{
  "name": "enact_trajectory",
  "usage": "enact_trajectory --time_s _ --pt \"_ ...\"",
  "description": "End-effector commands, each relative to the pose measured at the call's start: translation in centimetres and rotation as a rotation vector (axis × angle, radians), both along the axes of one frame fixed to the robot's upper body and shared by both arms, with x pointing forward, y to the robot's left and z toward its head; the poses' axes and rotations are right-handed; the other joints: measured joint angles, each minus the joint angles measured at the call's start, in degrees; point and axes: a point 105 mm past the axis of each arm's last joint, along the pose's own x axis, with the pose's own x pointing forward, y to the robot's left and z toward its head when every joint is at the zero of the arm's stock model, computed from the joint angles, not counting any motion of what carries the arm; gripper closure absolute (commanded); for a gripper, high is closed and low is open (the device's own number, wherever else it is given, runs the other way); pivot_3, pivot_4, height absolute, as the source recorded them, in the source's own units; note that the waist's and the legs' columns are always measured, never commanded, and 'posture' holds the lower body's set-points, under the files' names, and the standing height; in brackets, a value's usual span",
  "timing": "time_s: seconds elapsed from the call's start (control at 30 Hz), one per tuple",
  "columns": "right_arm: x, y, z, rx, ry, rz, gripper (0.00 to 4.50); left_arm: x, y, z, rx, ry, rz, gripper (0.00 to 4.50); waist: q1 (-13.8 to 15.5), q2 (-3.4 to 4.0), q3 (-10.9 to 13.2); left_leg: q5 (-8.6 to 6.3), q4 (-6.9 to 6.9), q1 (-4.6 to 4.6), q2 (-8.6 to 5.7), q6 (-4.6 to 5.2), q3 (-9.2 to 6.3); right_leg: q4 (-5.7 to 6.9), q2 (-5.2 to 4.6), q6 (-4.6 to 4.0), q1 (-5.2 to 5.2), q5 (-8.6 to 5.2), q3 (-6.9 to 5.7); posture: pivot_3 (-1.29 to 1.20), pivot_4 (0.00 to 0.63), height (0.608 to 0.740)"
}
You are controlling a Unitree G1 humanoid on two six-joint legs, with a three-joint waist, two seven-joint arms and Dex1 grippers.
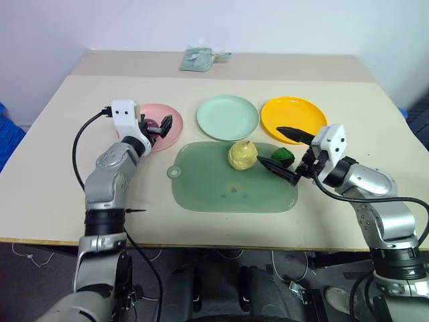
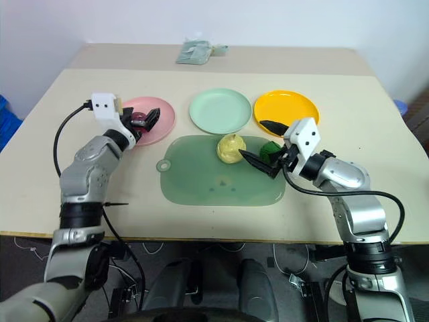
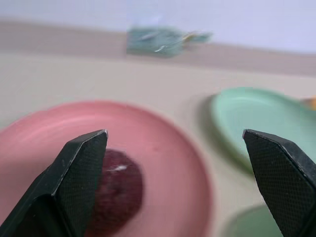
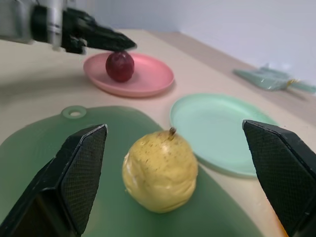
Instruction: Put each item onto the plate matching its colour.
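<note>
Left hand (image 1: pixel 161 127) spread, half-hiding red fruit (image 4: pixel 120 66) on pink plate (image 1: pixel 173 134); right hand (image 1: pixel 280 149) spread, partly covering green fruit (image 1: pixel 284 155).

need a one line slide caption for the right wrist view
Open right gripper faces the yellow pear on the green mat; beyond, the red fruit sits on the pink plate.

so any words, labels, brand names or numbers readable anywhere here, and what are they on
None can be read.
The packet at the far edge of the table: any print on it is too small and blurred to make out.
The pink plate, mint green plate, yellow-orange plate, green mat and toy fruits carry no readable markings.
</note>
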Motion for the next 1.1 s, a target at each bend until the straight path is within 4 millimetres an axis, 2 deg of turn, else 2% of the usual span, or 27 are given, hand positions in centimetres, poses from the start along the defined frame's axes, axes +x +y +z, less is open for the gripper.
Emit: enact_trajectory --time_s 0.03,0.3,0.4,0.53,0.77,0.93,1.03,1.1 --pt "0.5 1.5 0.1 0.01 0.027 0.021 0.0 -3.8 -1.3 2.3 0.039 -0.111 -0.236 0.01 -0.53 0.01 0.0 -0.01 -0.01 0.0 0.01 0.0 -0.01 0.0 -0.03 -0.07 -0.01 -0.03 0.0 0.0 0.15 0.74" --pt "2.1 3.4 -1.2 -0.002 0.108 0.048 0.0 -9.7 -1.9 1.2 0.19 -0.131 -0.53 0.01 -0.79 0.03 0.0 -0.16 -0.03 -0.02 -0.04 -0.11 -0.04 -0.06 -0.21 -0.33 -0.04 -0.15 0.05 0.0 0.15 0.74" --pt "2.7 4.0 -1.6 -0.016 0.124 0.059 0.0 -12.1 -2.1 0.4 0.204 -0.086 -0.665 0.01 -0.99 0.06 0.0 -0.17 -0.09 -0.03 -0.02 -0.13 -0.03 -0.07 -0.21 -0.35 -0.1 -0.15 0.08 0.0 0.15 0.74" --pt "3.1 4.3 -1.9 -0.023 0.147 0.075 0.0 -14.4 -1.9 0.4 0.218 -0.057 -0.759 0.01 -0.98 0.1 0.02 -0.17 -0.17 -0.03 -0.02 -0.13 -0.02 -0.07 -0.23 -0.41 -0.15 -0.18 0.08 0.0 0.15 0.74" --pt "4.0 4.6 -2.7 -0.044 0.147 0.075 0.0 -16.7 -1.9 0.9 0.251 -0.03 -0.859 0.01 -1.0 0.11 0.03 -0.18 -0.17 -0.03 -0.02 -0.13 -0.02 -0.1 -0.24 -0.42 -0.19 -0.18 0.08 0.0 0.15 0.74" --pt "4.4 4.7 -3.0 -0.045 0.155 0.077 0.0 -17.0 -2.3 1.3 0.257 -0.035 -0.874 0.01 -1.03 0.13 0.03 -0.18 -0.18 -0.03 -0.03 -0.13 -0.02 -0.1 -0.23 -0.42 -0.17 -0.18 0.08 0.0 0.15 0.74" --pt "4.6 4.5 -2.9 -0.038 0.155 0.071 0.85 -16.9 -2.5 1.4 0.258 -0.045 -0.87 0.0 -1.04 0.13 0.03 -0.18 -0.18 -0.03 -0.03 -0.13 -0.01 -0.1 -0.22 -0.42 -0.17 -0.18 0.08 0.0 0.15 0.74" --pt "4.9 4.4 -2.6 -0.032 0.144 0.058 1.69 -16.7 -2.6 1.5 0.257 -0.052 -0.861 0.0 -1.02 0.13 0.03 -0.18 -0.18 -0.03 -0.03 -0.13 -0.01 -0.1 -0.21 -0.42 -0.16 -0.18 0.07 0.0 0.15 0.74"
